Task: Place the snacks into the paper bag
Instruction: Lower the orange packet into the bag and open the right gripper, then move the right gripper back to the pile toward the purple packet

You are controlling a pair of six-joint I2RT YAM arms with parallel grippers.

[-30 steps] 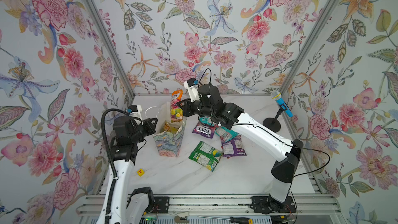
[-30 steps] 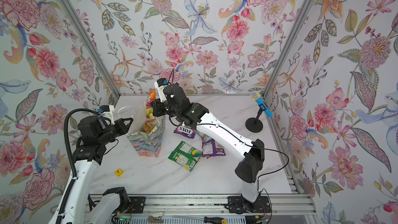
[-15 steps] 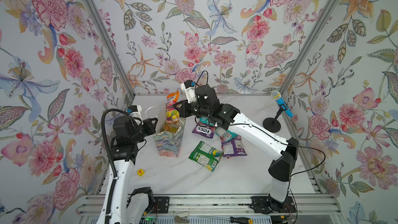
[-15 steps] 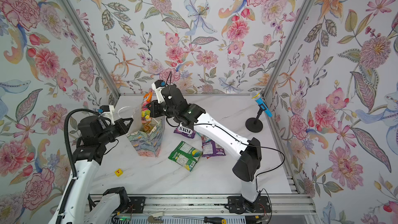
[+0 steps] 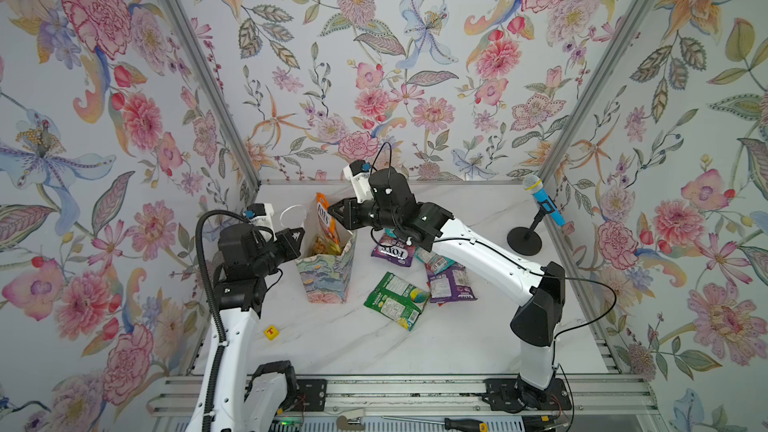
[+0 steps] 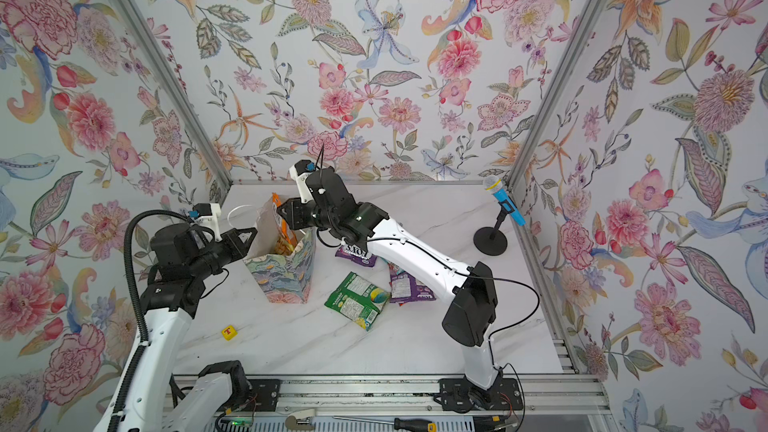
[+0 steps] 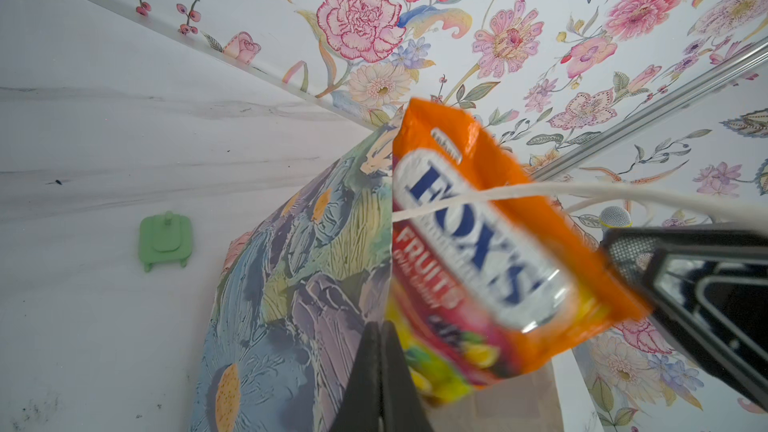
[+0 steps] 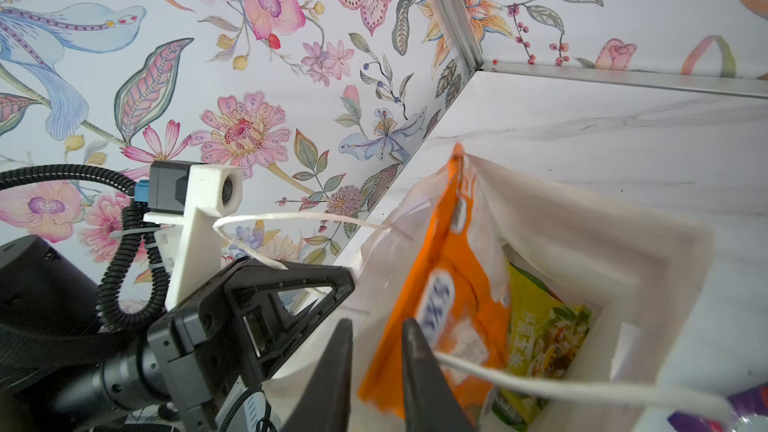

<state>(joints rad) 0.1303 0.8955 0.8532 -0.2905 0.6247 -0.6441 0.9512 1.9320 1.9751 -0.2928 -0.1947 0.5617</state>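
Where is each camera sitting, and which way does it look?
Both top views: high in front, looking down and back across the white marble table; both arms show, left gripper and right gripper at the flower-printed paper bag.
Left wrist view: on the left arm, facing the bag's outside and the glossy orange FOX'S packet; its dark fingers show.
Right wrist view: on the right arm, facing down into the bag; its fingers and the left gripper show.
Shared: both wrist views see the packet and a white cord handle.

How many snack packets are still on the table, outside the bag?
5: purple FOX'S packet partly under the right arm, teal packet behind it, another beside it, second purple packet in front of that, green packet frontmost. Arm or pile may hide others.
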